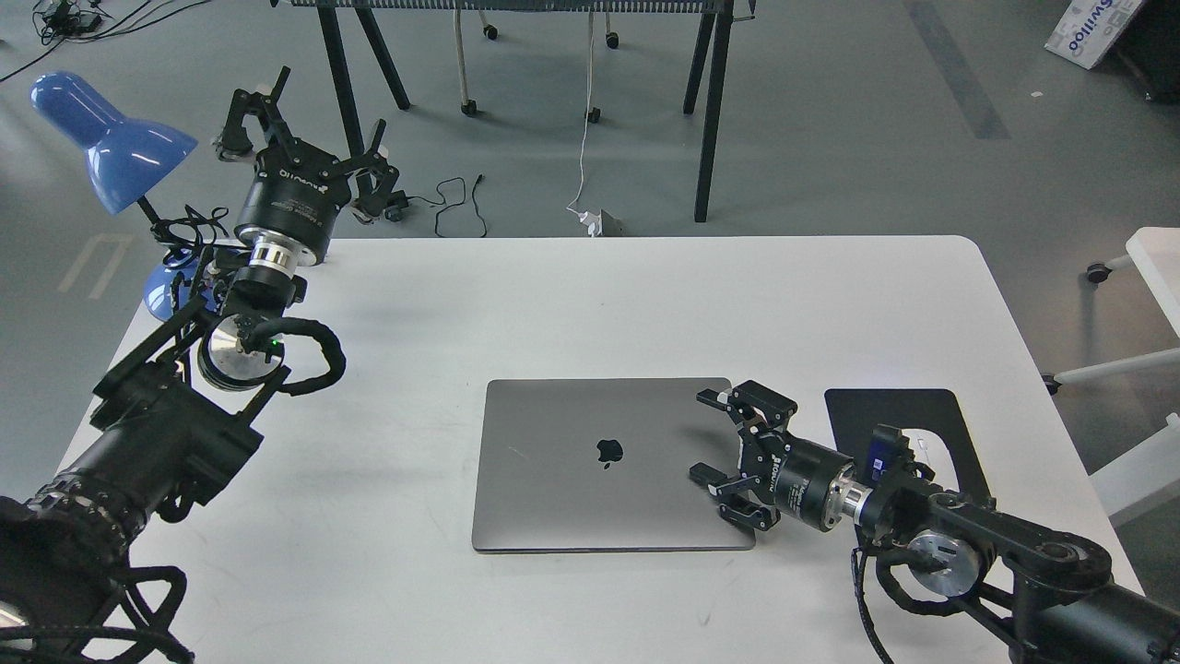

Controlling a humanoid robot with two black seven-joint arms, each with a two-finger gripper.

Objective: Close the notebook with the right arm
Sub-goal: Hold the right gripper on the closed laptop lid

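The notebook (608,464) lay shut on the bench (590,295); my right end effector (728,456), fingers apart, hovered over its right edge. I judged only retreat remained.

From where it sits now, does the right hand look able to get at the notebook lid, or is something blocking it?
Probably yes. The right hand, fingers spread, is already over the right edge of the closed notebook, with nothing between them. The mouse pad lies behind it, out of the way.

A single head camera is looking forward and steeply down onto the white worktop (645,295), with grey floor (876,120) showing beyond.
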